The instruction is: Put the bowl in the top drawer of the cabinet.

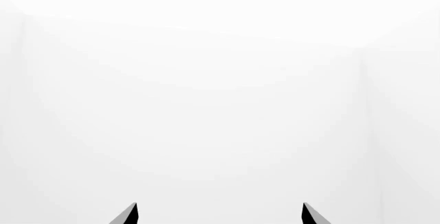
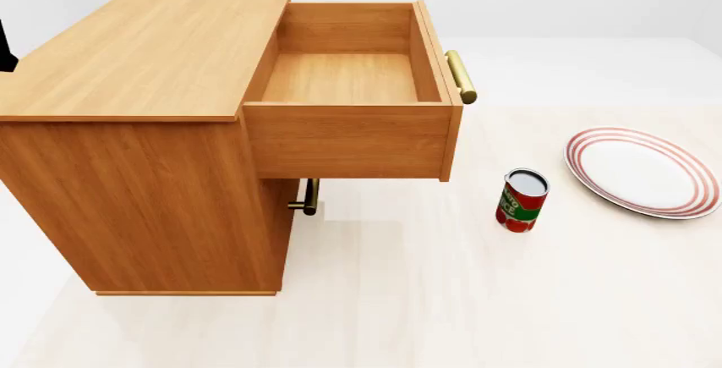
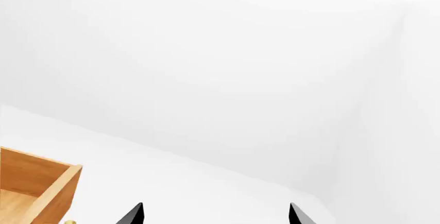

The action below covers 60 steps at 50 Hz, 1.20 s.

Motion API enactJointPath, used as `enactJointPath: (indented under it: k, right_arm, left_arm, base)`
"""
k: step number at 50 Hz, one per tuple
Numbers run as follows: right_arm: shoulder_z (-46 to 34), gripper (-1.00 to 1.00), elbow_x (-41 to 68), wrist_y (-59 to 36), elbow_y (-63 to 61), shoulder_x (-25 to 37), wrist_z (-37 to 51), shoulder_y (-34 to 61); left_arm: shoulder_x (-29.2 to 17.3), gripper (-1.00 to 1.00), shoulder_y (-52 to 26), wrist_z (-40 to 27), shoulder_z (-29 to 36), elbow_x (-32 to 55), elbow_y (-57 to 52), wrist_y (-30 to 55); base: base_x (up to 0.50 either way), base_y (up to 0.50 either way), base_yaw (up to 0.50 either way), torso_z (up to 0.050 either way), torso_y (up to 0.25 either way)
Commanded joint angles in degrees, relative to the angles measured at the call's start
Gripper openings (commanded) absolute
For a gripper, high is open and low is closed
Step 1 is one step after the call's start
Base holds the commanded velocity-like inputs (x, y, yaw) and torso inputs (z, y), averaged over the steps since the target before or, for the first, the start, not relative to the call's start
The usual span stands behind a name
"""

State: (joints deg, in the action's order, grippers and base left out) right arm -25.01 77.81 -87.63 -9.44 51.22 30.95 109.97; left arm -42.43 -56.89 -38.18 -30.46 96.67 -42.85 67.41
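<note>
- Between your spread fingertips, both grippers, left (image 1: pixel 220 213) and right (image 3: pixel 216 213), stand wide apart and hold nothing.
- Beside the right gripper: the top drawer (image 2: pixel 347 80), pulled out, empty.
- Step: fetching the bowl, which is in no view; you must locate it first.
- Count: one cabinet (image 2: pixel 135 131), one can (image 2: pixel 522 200), one plate (image 2: pixel 643 172).

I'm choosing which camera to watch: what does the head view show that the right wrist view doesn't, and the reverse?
Only the head view shows the whole orange-brown wooden cabinet, the red labelled can, the red-rimmed white plate and the lower brass handle. Only the right wrist view shows the right gripper, its dark fingertips spread with nothing between them, against white walls. Both show the pulled-out, empty wooden top drawer. Neither shows the bowl.
</note>
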Motion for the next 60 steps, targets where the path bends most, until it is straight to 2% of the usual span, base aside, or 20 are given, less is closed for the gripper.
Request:
enactJointPath:
  k: [1,7,13,20,29,39,50,54,60]
  right_arm:
    - [-21.8,1.00,16.2,-2.1,8.7,10.6,6.7,17.0]
    - [-36.6,1.00,16.7,-2.2,7.8,15.9,2.7,24.7]
    - [-43.6,1.00,13.8,-2.4,4.5,20.3,-4.7,25.0]
    - [-50.8,1.00,4.1,-2.4,-0.1,24.8,-16.1,25.0]
    - [-54.4,1.00,2.0,-2.0,-2.6,29.0,-18.8,24.1]
    - [-57.0,1.00,3.3,4.5,-3.9,33.9,-17.3,16.7]
    - [-60.1,1.00,4.4,9.5,-4.1,36.6,-16.7,11.5]
    - [-58.5,1.00,0.5,5.6,-4.7,38.8,-22.5,12.7]
    - [-57.9,1.00,2.1,1.1,-1.8,38.8,-21.0,12.5]
  left_arm:
    - [-0.1,1.00,0.6,0.0,-0.4,0.3,-0.3,-0.6]
    - [0.1,1.00,1.0,0.4,-0.4,0.0,-0.3,-0.7]
    - [0.1,1.00,1.0,0.4,-0.2,-0.1,-0.4,-0.9]
    - [-0.1,1.00,1.0,0.3,0.2,0.1,-0.4,-1.1]
    - [0.0,1.00,1.6,0.8,0.0,-0.7,-0.5,-1.3]
    - [0.6,1.00,2.2,1.7,0.3,-2.0,-0.6,-1.4]
    - [1.3,1.00,2.7,2.6,1.1,-3.8,-0.6,-1.5]
    - [1.1,1.00,2.8,2.5,1.1,-3.5,-0.7,-1.6]
    - [0.7,1.00,2.9,2.0,1.1,-2.8,-0.6,-1.8]
  base:
    - [0.00,0.00,0.00,0.000,0.000]
    - [0.00,0.00,0.00,0.000,0.000]
    - [0.00,0.00,0.00,0.000,0.000]
    - [0.00,0.00,0.00,0.000,0.000]
    - [0.00,0.00,0.00,0.000,0.000]
    - [0.00,0.00,0.00,0.000,0.000]
    - [0.00,0.00,0.00,0.000,0.000]
    - [0.00,0.00,0.00,0.000,0.000]
    - [0.00,0.00,0.00,0.000,0.000]
